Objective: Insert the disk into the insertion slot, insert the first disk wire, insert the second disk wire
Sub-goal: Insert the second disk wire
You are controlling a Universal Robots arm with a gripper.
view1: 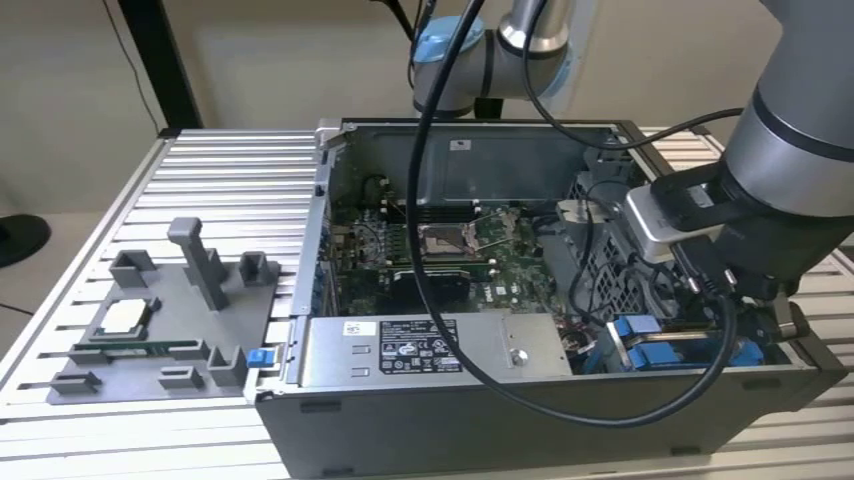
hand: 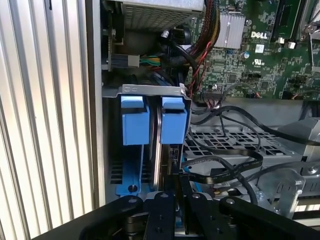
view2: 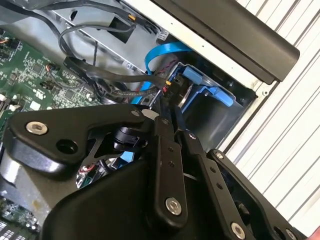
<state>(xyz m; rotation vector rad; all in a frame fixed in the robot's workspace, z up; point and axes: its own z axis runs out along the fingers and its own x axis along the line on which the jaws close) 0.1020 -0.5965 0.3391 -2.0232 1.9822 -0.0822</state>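
The disk (hand: 157,145) stands on edge in the insertion slot (hand: 145,90), a grey bay in the case's corner. The disk's bright blue carrier tabs (hand: 174,122) sit at the bay's mouth. In both wrist views my gripper (hand: 181,182) hangs just over the disk's end, its black fingers (view2: 167,150) pressed together on the black connector (view2: 170,91) of a disk wire (hand: 225,172). That wire trails off across the perforated metal. In the exterior view the arm reaches down into the case's corner at the right, by the blue carrier (view1: 641,330).
A grey power-supply box (view1: 427,350) lies along the case's near wall, with the green motherboard (view1: 441,255) behind it. A blue flat cable (view2: 160,55) and several loose black cables (hand: 235,112) crowd the bay. A grey parts fixture (view1: 174,320) sits on the slatted table (view1: 227,170).
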